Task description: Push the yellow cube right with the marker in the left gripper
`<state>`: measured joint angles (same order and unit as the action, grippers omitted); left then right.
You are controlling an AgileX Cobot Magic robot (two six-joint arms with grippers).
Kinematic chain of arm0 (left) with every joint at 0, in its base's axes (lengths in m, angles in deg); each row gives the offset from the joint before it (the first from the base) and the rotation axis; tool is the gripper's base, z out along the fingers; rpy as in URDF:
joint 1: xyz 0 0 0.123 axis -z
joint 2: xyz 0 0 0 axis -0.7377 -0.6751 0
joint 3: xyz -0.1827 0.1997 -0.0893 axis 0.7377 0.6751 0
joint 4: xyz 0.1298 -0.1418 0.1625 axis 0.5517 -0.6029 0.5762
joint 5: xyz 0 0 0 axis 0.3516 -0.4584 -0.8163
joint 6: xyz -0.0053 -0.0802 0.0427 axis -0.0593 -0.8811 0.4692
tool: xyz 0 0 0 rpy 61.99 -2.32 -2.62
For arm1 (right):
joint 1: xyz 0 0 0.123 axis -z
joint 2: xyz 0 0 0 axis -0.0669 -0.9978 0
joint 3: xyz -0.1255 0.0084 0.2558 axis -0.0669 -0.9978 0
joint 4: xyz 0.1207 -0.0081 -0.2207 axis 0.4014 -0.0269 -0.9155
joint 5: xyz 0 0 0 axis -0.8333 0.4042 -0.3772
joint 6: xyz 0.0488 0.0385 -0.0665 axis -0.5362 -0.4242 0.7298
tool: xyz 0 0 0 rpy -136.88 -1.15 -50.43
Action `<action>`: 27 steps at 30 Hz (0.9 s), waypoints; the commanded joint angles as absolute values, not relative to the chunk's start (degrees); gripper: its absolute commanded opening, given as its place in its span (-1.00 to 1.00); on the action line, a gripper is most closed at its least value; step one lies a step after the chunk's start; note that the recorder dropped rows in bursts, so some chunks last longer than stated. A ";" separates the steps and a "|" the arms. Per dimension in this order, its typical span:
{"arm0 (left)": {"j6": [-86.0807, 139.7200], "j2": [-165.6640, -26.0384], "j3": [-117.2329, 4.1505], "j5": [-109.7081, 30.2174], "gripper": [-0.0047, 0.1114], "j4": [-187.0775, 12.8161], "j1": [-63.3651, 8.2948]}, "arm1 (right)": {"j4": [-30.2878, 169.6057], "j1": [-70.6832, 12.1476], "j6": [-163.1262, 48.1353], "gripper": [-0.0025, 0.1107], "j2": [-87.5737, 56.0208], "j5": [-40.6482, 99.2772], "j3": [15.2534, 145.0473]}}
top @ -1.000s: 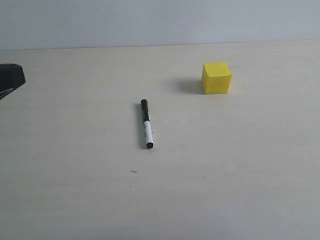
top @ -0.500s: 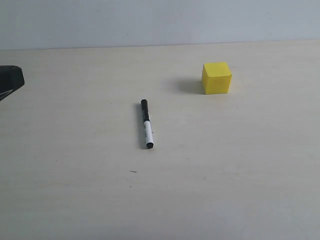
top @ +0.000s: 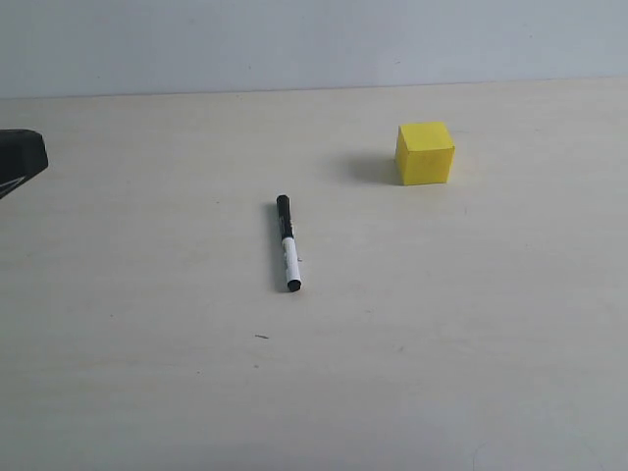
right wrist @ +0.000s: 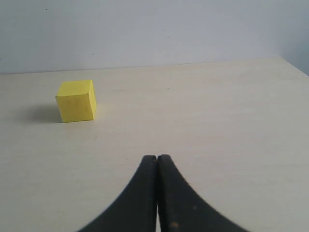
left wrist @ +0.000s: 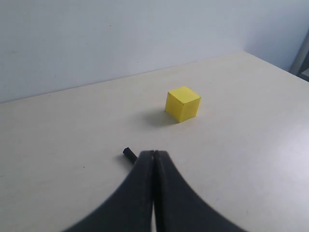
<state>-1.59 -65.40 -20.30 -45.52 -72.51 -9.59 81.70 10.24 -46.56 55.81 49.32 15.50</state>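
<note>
Exterior high above table, wrist views low, all sharing yellow cube

one marker; one yellow cube; one table; two jaw pairs: left gripper, right gripper

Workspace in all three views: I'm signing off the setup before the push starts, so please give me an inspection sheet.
Surface: pale table, flat, with one tiny dark speck.
Job's things: marker lies loose on the table, in no gripper; yellow cube stands apart from it, to its right and farther back in the exterior view.
Clutter: nothing seen.
Grippers: left gripper shut with nothing between its fingers; right gripper shut with nothing between its fingers.
Cables: nothing seen.
Surroundings: plain pale wall behind the table.
</note>
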 commanded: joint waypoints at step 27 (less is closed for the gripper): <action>-3.21 -59.50 -19.76 -48.76 -0.91 -72.48 -16.49 | 81.58 10.13 -46.50 -0.96 56.02 49.15 15.25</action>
